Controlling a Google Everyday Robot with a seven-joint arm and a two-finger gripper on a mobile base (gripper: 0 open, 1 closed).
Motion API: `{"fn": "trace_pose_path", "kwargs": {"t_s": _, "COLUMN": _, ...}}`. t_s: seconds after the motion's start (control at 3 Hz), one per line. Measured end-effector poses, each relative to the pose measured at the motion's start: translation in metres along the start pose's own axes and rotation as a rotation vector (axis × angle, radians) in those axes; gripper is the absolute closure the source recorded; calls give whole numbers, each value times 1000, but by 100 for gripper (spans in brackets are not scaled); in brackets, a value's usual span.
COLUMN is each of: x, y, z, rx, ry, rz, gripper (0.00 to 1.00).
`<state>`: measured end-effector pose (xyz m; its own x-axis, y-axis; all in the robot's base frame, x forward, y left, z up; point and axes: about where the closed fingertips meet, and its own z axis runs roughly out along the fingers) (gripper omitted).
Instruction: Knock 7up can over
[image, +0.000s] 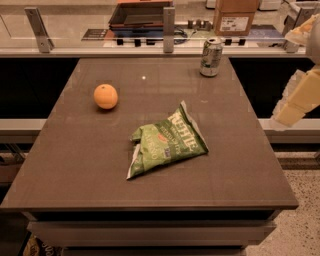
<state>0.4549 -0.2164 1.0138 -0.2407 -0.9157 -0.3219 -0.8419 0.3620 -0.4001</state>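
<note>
7up can (211, 56) upright at table (90, 165) far edge; claw (295, 102) beyond right side, state cannot tell.

We see the gripper (299, 99) at the right edge, just off the right side of the table (240, 165), cut off by the frame. The markings on the 7up can (211, 56), far right, are too small to read. The frame's top edge crops the cardboard box (236, 17) behind it.

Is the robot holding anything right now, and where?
Nothing: the gripper hangs beside the table, apart from the upright 7up can, orange and chip bag.
</note>
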Motion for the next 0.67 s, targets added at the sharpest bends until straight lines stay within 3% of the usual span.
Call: {"fn": "trace_pose_path", "kwargs": {"t_s": 0.67, "x": 2, "y": -45, "z": 35, "rx": 114, "ry": -134, "rz": 186, "gripper": 0}}
